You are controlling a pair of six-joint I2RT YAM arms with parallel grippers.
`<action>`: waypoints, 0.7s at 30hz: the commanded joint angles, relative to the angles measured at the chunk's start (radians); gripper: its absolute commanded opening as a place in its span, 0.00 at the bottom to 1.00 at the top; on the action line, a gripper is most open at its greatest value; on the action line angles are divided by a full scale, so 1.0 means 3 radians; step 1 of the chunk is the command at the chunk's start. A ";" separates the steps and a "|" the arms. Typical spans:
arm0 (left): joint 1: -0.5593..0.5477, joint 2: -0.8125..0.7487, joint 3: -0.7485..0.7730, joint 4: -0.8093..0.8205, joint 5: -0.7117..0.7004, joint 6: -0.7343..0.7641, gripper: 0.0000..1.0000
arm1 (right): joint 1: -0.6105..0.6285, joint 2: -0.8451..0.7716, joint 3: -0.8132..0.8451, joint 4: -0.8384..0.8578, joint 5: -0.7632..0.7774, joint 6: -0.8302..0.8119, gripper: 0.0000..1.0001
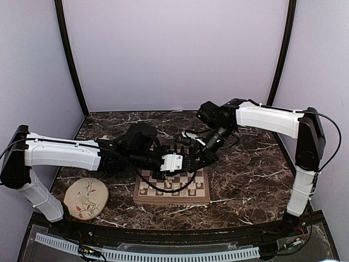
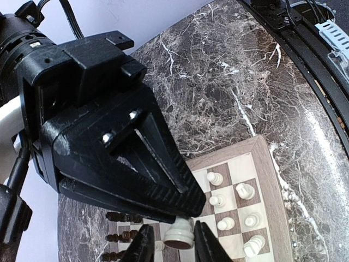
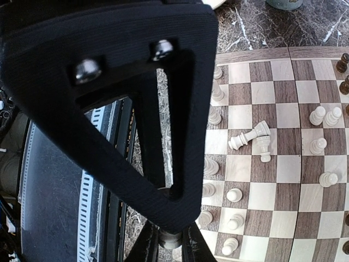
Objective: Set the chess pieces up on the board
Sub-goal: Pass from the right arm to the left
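Observation:
The wooden board (image 1: pixel 202 197) lies at mid-table and also shows in the left wrist view (image 2: pixel 267 158) and the right wrist view (image 3: pixel 262 191). My two grippers meet tip to tip over its right part. The right gripper (image 1: pixel 195 157) (image 3: pixel 170 244) is shut on a piece that looks dark in shadow (image 3: pixel 171 240). In the left wrist view this is a tilted cream-white piece (image 2: pixel 180 234) with its brown base showing. The left gripper (image 1: pixel 182 162) (image 2: pixel 173 245) is open around it, with a small gap on one side. Cream-white pieces (image 2: pixel 224 222) (image 3: pixel 233 195) stand in rows. Dark pieces (image 2: pixel 117 236) (image 3: pixel 344 63) stand on the opposite side.
A cream-white piece (image 3: pixel 248 137) lies fallen on the middle squares beside another one. The round bird-patterned plate (image 1: pixel 85 197) sits left of the board. A grey-green vessel's base (image 3: pixel 284 3) shows beyond the board. Dark veined marble (image 2: pixel 218 82) surrounds the board.

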 commanded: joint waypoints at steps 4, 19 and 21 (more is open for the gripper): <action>-0.0036 0.0042 0.0093 -0.0046 0.0034 0.0002 0.27 | 0.0044 0.0047 0.0104 -0.0063 -0.0105 -0.0033 0.14; -0.0043 0.0076 0.0131 -0.0072 0.0001 -0.0121 0.16 | 0.0045 0.0040 0.0117 -0.0061 -0.0103 -0.0017 0.14; -0.0045 0.0070 0.0119 -0.0044 -0.0071 -0.0174 0.13 | 0.0043 0.0004 0.0124 -0.0064 -0.0093 -0.0026 0.15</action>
